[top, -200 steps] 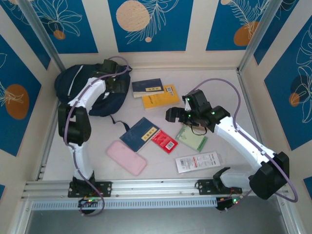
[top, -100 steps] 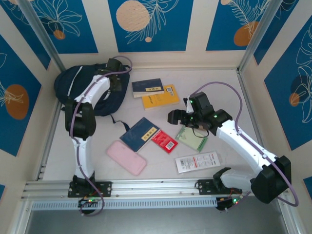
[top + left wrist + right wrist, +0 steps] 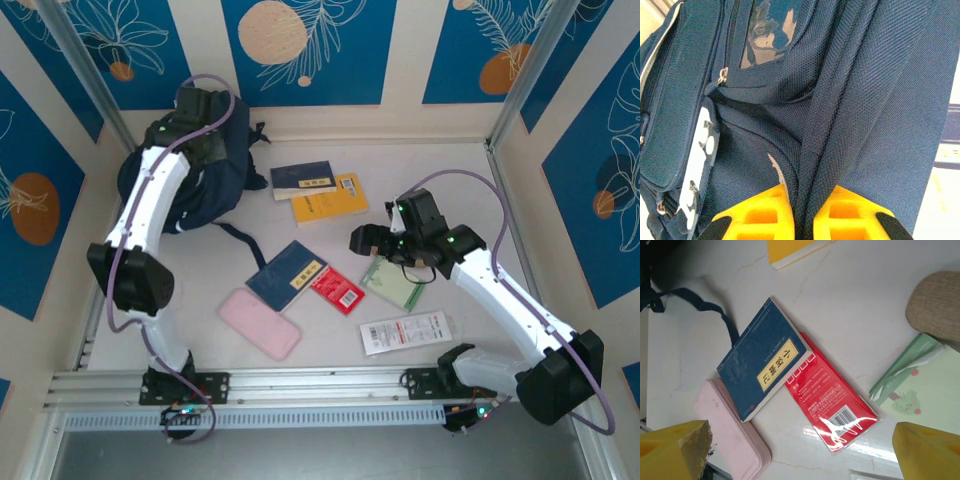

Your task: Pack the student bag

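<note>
**Two arms at work: bag held, books waiting**

From above, the student bag (image 3: pixel 205 190) slumps in the desk's far left corner, with the left gripper (image 3: pixel 212 142) at its top. The right gripper (image 3: pixel 362 240) hovers mid-desk beside a green notepad (image 3: pixel 393 283). A yellow book (image 3: pixel 330 198) lies near the far edge.

The left wrist camera shows the yellow fingers (image 3: pixel 757 215) clenched on a ridge of the bag's navy fabric.

The right wrist camera shows fingers spread wide and gripping nothing, above a navy book (image 3: pixel 762 372), red packet (image 3: pixel 832 402) and pink case (image 3: pixel 735 440).

The step looks like lifting the bag upright. Next, its mouth must open and the right arm must pick up an item.

The desk (image 3: pixel 470 200) is pale and marbled. The walls are cream with blue panels.
</note>
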